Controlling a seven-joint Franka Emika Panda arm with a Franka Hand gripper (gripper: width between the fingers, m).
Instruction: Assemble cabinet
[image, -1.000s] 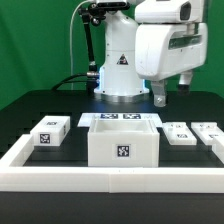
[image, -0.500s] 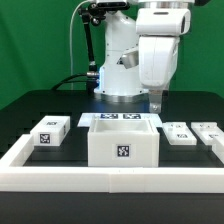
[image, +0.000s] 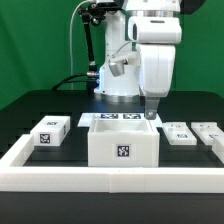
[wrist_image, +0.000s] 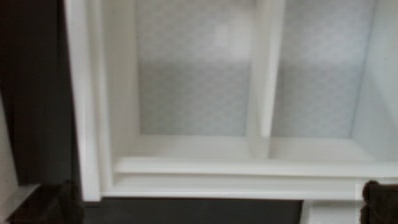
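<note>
Swung in from the exterior view's right, the claw (image: 150, 112) hangs open above the cabinet (image: 123, 148), seemingly its rear wall; it should centre before lowering.

Exterior view's bright and evenly lit for me, only faint shading inside the cabinet (image: 122, 145). Wrist view's coming through soft and blurry, whites nearly washed out.

I read cabinet (image: 105, 146): matt white, smooth, plastic-looking | worktop (image: 30, 106): matt black | arm shell (image: 158, 58): glossy white plastic
</note>
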